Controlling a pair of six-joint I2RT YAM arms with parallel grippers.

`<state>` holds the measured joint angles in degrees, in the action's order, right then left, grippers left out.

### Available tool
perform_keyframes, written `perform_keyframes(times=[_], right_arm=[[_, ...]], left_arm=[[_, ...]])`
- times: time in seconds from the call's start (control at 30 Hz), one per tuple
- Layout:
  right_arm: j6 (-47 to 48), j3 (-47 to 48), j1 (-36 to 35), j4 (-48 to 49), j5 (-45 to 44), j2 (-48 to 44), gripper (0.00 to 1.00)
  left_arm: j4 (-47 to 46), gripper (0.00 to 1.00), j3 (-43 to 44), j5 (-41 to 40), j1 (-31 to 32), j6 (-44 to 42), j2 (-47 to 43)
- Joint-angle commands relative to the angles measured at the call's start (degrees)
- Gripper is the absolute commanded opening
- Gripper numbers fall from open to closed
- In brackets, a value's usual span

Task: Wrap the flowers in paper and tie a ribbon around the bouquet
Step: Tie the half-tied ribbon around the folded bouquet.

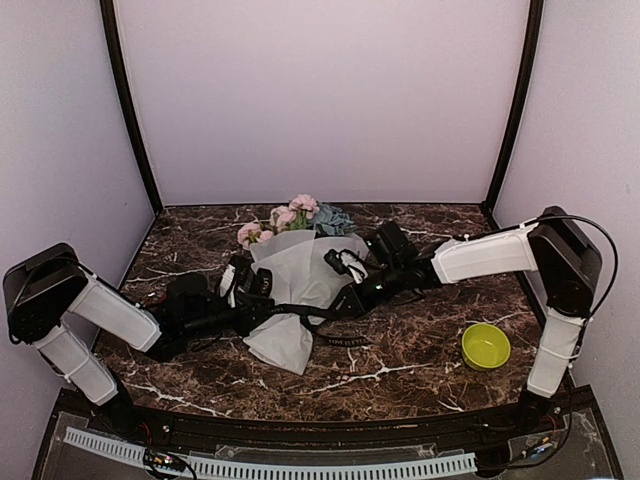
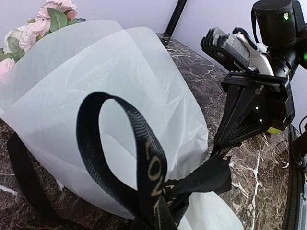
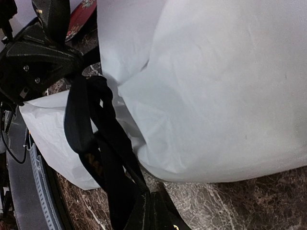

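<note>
The bouquet (image 1: 295,285) lies wide end toward the counter's (image 1: 410,365) far edge, its waist crossed by the ribbon (image 2: 120,143), which the left tool (image 1: 262,308) and right tool (image 2: 223,146) each clamp from opposite sides.

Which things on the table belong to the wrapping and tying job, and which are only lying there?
Belong to the job: flowers, paper, ribbon.
Only lying there: green bowl, off to the right, apart from the rest.
</note>
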<state>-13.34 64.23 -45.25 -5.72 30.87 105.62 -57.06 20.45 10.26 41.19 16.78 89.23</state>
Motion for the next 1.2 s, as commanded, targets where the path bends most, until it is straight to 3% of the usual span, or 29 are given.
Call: perform_keyframes(times=[0.0, 0.7, 1.17], right_arm=[[-2.03, -2.65, 1.15, 1.36, 0.50, -2.37, 0.00], [-4.72, -9.35, 4.89, 2.10, -2.65, -2.02, 0.00], [-5.03, -13.54, 6.62, 2.24, -2.73, -2.12, 0.00]], left_arm=[[-1.93, 0.00, -0.98, 1.37, -1.42, 1.74, 0.47], [10.66, 0.00, 0.63, -8.75, -4.31, 4.96, 0.55], [9.85, 0.00, -1.15, -8.92, -5.31, 5.29, 0.73]])
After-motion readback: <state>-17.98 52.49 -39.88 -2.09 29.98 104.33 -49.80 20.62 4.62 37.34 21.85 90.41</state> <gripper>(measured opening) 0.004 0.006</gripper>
